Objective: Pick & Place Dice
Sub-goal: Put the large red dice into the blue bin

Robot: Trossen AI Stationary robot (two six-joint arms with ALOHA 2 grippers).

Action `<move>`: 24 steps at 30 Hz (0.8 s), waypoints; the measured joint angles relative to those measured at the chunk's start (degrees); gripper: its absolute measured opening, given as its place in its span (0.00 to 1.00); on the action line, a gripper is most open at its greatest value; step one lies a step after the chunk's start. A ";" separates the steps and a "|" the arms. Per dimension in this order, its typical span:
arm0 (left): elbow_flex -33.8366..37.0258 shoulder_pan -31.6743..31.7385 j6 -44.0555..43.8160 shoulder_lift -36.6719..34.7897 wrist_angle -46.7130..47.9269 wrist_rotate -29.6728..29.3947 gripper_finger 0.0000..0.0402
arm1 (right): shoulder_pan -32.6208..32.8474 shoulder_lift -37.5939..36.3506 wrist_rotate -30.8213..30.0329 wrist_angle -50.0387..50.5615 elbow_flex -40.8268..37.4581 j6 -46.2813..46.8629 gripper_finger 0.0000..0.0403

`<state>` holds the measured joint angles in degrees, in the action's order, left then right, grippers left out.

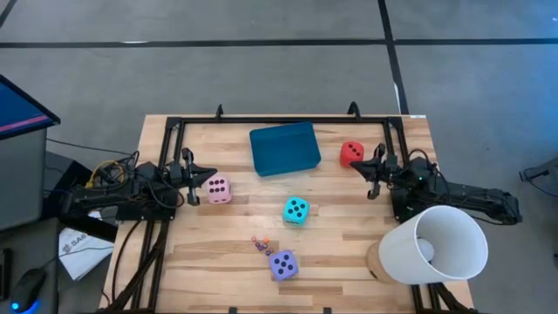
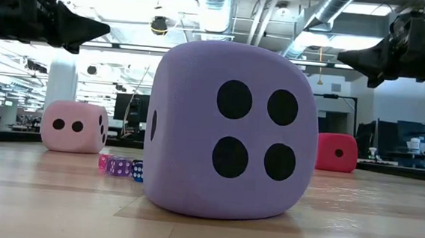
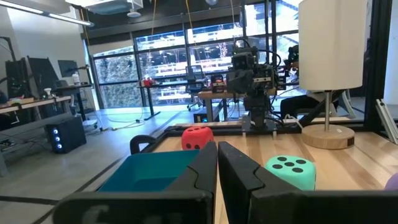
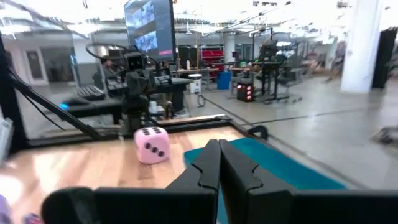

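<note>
The tray is sitting at the far middle, holding nothing. Red die, pink die, turquoise die and purple die are lying on the table. The left gripper and right gripper are hovering clenched.

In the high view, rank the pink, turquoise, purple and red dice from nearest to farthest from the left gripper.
Measured from the left gripper, at the table's left edge:
1. Pink die, right beside it.
2. Turquoise die, mid-table.
3. Purple die, near the front edge.
4. Red die, far right, beside the right gripper.
</note>
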<state>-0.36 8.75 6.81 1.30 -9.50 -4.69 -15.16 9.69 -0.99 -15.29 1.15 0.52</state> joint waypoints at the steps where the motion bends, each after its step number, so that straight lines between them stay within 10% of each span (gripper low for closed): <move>1: 0.00 0.00 0.32 0.00 0.00 0.00 0.01 | 0.02 0.00 -0.77 0.02 0.00 -1.09 0.00; 13: 0.01 0.00 0.22 1.23 -0.55 -0.13 0.01 | 0.02 0.04 -7.48 -0.36 0.00 -4.17 0.00; 24: 0.01 0.00 0.72 16.69 -17.97 -0.26 0.01 | 0.02 0.04 -9.67 -2.17 -0.02 -5.49 0.00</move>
<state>-0.35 8.75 7.52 17.99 -27.47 -4.95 -15.14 9.74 -10.66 -17.46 1.13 -4.97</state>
